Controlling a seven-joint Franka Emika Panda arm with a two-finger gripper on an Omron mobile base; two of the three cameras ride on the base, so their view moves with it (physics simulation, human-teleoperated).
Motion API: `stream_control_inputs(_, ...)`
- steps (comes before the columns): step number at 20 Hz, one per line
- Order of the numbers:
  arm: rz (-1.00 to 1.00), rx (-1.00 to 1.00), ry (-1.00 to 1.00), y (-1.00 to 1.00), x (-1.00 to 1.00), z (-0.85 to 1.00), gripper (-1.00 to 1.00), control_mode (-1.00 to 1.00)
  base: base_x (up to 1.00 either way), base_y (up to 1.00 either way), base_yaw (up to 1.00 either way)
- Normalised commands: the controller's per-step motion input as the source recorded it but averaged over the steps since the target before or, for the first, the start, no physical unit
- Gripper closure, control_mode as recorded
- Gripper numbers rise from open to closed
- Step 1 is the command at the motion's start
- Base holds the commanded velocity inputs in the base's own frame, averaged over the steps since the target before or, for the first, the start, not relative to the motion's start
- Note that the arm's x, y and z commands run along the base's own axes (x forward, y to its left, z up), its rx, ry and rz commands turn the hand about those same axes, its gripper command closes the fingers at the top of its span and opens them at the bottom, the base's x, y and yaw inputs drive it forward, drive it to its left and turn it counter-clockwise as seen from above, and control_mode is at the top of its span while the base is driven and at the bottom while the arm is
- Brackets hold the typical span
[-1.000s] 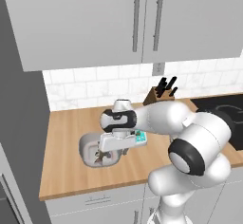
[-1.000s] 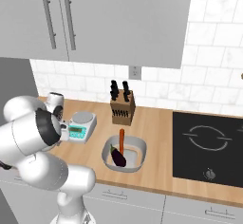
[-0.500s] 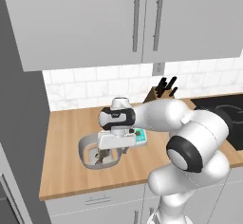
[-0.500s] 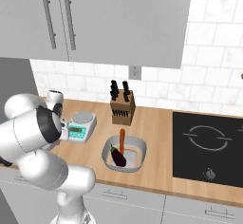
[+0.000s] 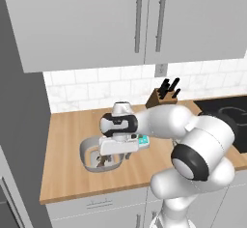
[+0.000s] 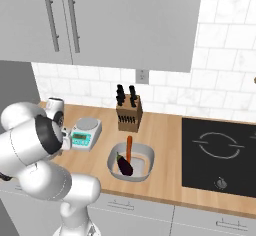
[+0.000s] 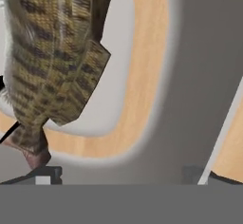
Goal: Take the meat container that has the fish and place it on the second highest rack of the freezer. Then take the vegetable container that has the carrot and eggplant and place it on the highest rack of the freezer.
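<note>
Wooden counter (image 5: 67,164) runs along the white-tiled wall under grey upper cabinets (image 5: 140,19); black cooktop (image 6: 220,155) set into it at the right end. Tall grey panel of the freezer (image 5: 17,125) stands at the far left of the left base view, door state not readable from here.

White arm reaches left over the counter, hand pointing down over the meat container (image 5: 92,155), a grey tub sitting near the counter's left end. Gripper (image 7: 126,175) is low over the tub's rim (image 7: 156,137), jaws spread wide, nothing between them; tips only just show in the hand view.

Vegetable container (image 6: 144,156) sits well to the right of the meat tub, near the front edge, in front of the knife block (image 6: 129,115). Kitchen scale (image 6: 84,132) stands between the two tubs, just beside the arm.

Eggplant (image 6: 123,165) lies in the vegetable tub, touching the carrot (image 6: 129,149), which leans toward the far wall.

Fish (image 7: 52,57), mottled brown, lies inside the meat tub, close under the hand.
</note>
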Motion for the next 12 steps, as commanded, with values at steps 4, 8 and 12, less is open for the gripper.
stream_control_inputs(4, -0.01, -0.03, 0.0, 0.0, 0.03, -0.28, -1.0, -1.0, 0.0, 0.0, 0.0)
stream_control_inputs(8, 0.0, 0.0, -0.01, 0.0, 0.0, -0.29, -1.0, -1.0, 0.0, 0.0, 0.0)
stream_control_inputs(12, -0.01, 0.0, -0.09, 0.0, -0.17, -0.01, -1.0, -1.0, 0.0, 0.0, 0.0)
